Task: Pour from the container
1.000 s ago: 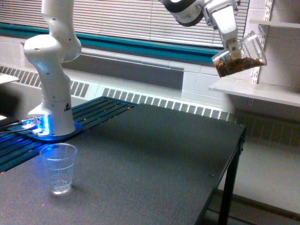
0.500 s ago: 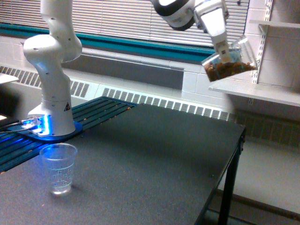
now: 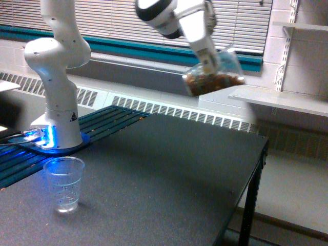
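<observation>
Dark table [image 3: 169, 174]; cup [image 3: 64, 183] near its left edge. Gripper [image 3: 207, 65] clamps the tilted container [image 3: 214, 77] high, well apart. Advise levelling until directly above the cup.

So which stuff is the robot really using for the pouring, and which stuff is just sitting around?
Part of the job:
- the container, tilted, brown bits inside
- the gripper holding it up in the air
- the small cup, empty, standing on the table, probably where the bits go

Just lying about:
- the white shelf
- the window blinds
</observation>
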`<state>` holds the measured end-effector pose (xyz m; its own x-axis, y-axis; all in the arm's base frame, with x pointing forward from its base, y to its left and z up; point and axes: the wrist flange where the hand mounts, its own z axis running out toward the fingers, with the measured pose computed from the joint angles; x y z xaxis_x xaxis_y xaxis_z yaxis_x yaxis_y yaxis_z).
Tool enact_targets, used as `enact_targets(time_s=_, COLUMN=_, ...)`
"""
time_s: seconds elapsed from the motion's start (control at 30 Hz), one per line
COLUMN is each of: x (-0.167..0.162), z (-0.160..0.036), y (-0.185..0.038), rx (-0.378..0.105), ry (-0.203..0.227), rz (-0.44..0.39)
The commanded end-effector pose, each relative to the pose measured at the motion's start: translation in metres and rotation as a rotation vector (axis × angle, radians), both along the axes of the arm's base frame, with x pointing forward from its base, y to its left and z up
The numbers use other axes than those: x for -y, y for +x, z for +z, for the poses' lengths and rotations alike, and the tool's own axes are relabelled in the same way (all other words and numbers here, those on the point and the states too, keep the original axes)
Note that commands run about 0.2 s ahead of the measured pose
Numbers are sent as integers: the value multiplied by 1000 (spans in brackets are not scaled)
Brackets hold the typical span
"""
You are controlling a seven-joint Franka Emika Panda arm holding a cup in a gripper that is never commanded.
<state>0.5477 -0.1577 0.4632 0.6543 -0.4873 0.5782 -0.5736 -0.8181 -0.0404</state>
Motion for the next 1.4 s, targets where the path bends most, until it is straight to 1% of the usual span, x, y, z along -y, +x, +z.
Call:
enact_targets(time_s=0.03, x=33, z=-4, y=-32, rx=-11, ry=-40, rz=23)
enact_targets(time_s=0.17, x=49, z=-14, y=-53, rx=-23, ry=-45, rz=26)
enact_targets(time_s=0.23, x=61, z=-17, y=-65, rx=-31, ry=-64, rz=26)
enact_targets(time_s=0.33, x=71, z=-25, y=-81, rx=-47, ry=-74, rz=28)
enact_targets(time_s=0.77, x=96, z=-69, y=-151, rx=-118, ry=-83, rz=42)
enact_targets(time_s=0.87, x=98, z=-78, y=-165, rx=-134, ry=-82, rz=43)
enact_targets(time_s=1.0, x=99, z=-90, y=-184, rx=-146, ry=-68, rz=36)
enact_targets(time_s=1.07, x=97, z=-97, y=-193, rx=-155, ry=-52, rz=33)
enact_targets(time_s=1.4, x=109, z=-112, y=-237, rx=-179, ry=-46, rz=4)
